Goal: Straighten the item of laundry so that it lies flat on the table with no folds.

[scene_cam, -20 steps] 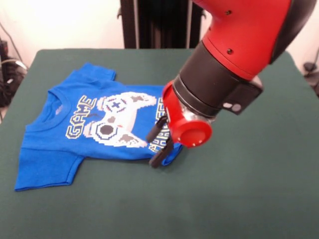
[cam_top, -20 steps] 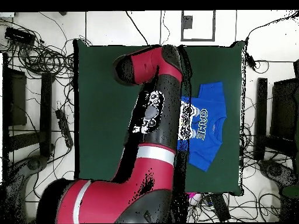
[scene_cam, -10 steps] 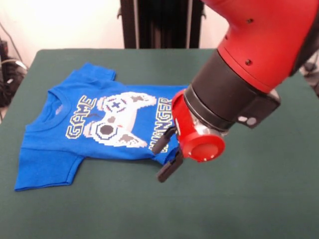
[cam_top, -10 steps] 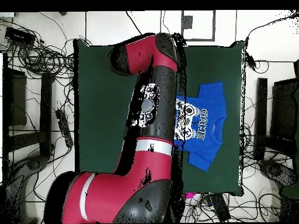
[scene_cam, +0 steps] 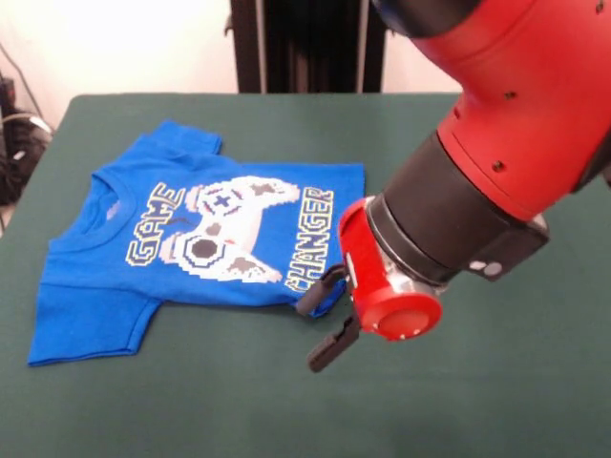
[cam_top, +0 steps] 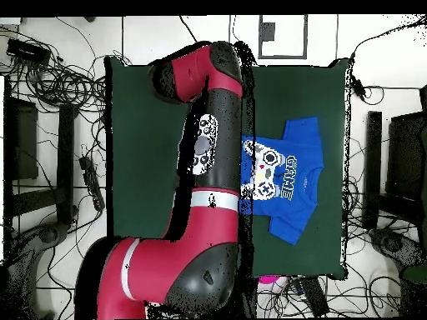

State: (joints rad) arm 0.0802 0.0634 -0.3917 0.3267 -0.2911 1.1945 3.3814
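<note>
Shirt (scene_cam: 191, 253): the small blue T-shirt lies on the left half of the counter in the front view, print side up, neck opening toward the left edge; in the overhead view it shows just beside the arm.
Near sleeve (scene_cam: 91, 329): spread out toward the front-left, lying fairly flat.
Far sleeve (scene_cam: 186, 141): pokes out toward the back edge, also flat.
Print (scene_cam: 224, 229): the controller and both words read in full, so the chest panel is mostly open.
Hem corner (scene_cam: 325, 286): the near corner of the hem looks bunched and slightly lifted where the black fingers meet it.
Tool (scene_cam: 325, 320): fingers apart; the upper one touches or overlaps the hem corner, the lower one hangs over bare felt just beyond it. No cloth is pinched, since the fingers stand wide apart.
Counter (scene_cam: 496, 401): dark green, with plenty of free surface to the right of the hem.
Step in hand: moving the open fingers outward past the hem corner, as I judge it.
Doing it well: keep any pull low and in line with the shirt's length, away from the collar, so the whole garment does not slide. If the corner is gripped, let go only once it rests on the felt, or it may curl back.
Left to do: little, by my reading; the hem edge is the last uneven part.
</note>
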